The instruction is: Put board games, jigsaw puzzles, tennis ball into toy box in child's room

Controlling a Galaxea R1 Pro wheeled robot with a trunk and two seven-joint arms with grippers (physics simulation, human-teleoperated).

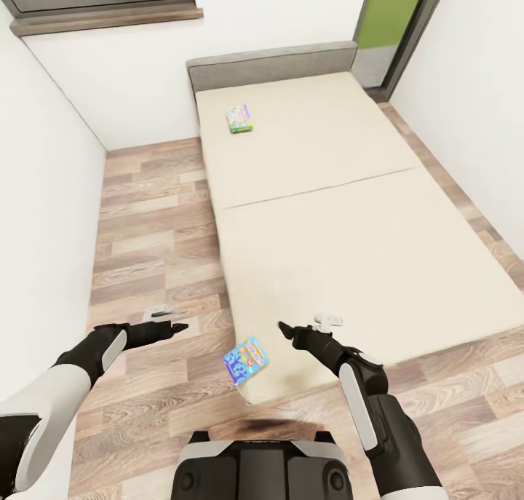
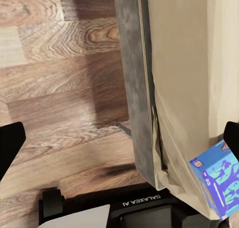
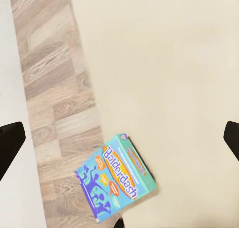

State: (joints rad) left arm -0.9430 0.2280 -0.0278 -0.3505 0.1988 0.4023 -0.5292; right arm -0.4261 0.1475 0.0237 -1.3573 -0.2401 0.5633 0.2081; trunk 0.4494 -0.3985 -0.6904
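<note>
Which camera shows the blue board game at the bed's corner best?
The right wrist view: the blue board game lies cover up, title readable. The head view shows it small at the bed corner; the left wrist view catches only one cropped corner.

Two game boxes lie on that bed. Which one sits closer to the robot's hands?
The blue board game at the near corner of the bed, lying between the two open grippers. The pale multicoloured game lies far off, up by the headboard.

"Balderdash" in purple slanted letters across the cover of the blue board game (image 3: 115,183), lying at the bed's (image 3: 164,78) corner. "GALAXEA AI", upside down in the left wrist view, on the robot's dark base (image 2: 139,202). Smaller print on the game box illegible.
</note>
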